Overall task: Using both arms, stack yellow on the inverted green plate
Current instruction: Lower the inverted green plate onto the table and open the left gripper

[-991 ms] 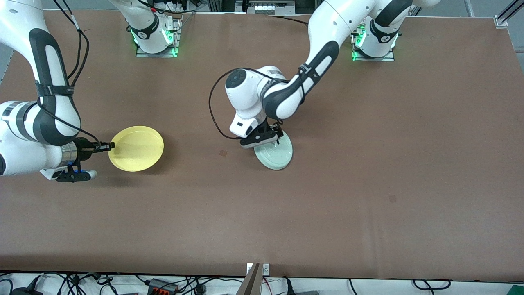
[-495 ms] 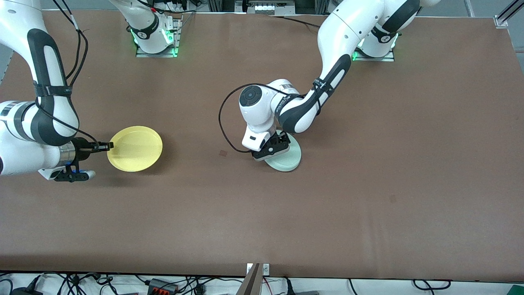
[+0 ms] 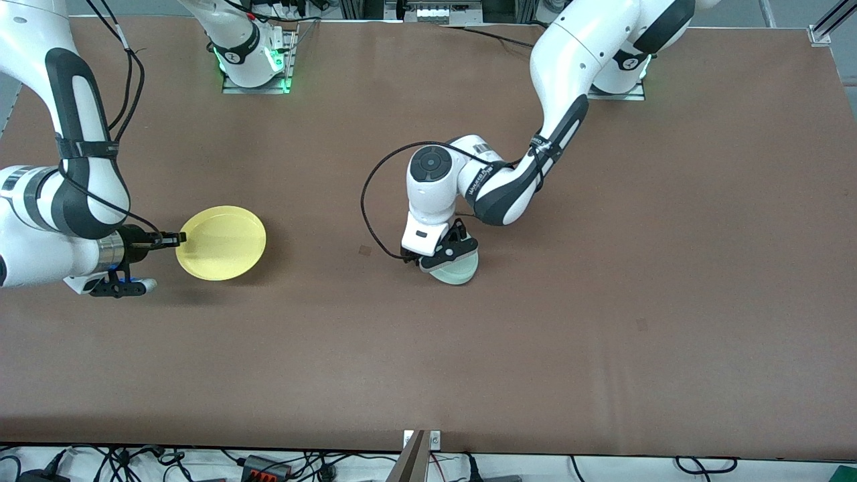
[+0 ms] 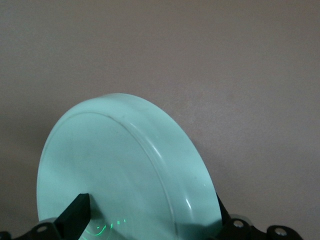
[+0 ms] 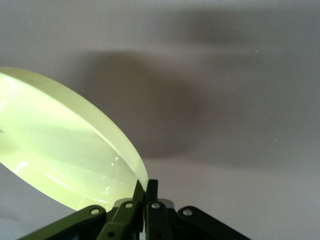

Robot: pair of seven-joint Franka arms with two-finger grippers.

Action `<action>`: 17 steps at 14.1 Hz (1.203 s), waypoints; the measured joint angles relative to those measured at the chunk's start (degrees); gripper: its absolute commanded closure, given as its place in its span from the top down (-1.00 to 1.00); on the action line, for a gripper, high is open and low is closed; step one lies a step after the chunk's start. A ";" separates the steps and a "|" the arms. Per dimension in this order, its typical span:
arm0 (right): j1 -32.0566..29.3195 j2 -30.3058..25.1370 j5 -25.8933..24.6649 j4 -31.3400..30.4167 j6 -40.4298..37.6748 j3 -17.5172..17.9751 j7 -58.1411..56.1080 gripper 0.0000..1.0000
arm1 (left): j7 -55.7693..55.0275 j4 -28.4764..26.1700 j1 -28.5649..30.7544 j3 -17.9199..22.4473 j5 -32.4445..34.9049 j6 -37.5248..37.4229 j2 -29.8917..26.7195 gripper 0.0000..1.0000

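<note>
**Green plate bottom up mid-table; yellow plate pinched by its rim**

Handling: both plates look like thin, rigid, light plastic with smooth faces, so probably slippery. No handles; the low raised rim is the only sensible place to grip, and a one-point rim pinch will likely let a plate swing or slip.

Green plate (image 3: 456, 271): near the table's middle, well apart from every edge. The left gripper (image 3: 438, 258) is at it, fingers spread wide with the plate between them. The left wrist view shows one finger (image 4: 74, 218) against a face and the rim running past the other side. Whether the jaws actually bear on the plate, I cannot tell. It is tilted somewhat at most, its lower rim at or close to the table. Round, so no long axis; its underside faces mostly up. Inversion judged complete.

Yellow plate (image 3: 221, 242): toward the right arm's end, the table's near edge well off. The right gripper (image 3: 178, 237) is pressed tight on the rim. The plate sits roughly level, hollow side up, above its shadow.
</note>
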 measured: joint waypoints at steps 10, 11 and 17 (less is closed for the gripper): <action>0.00 0.04 0.00 0.00 0.00 0.00 -0.01 -1.00 | 1.34 -5.99 0.93 -0.11 0.49 7.43 -1.63 1.00; 0.00 0.05 0.00 0.00 0.00 0.00 -0.01 -1.00 | 1.37 -6.02 0.31 0.02 2.22 6.97 -1.62 1.00; 0.00 0.46 0.00 0.00 0.00 0.00 -0.01 -1.00 | 1.49 -6.05 -2.57 1.67 11.35 -11.02 -1.78 1.00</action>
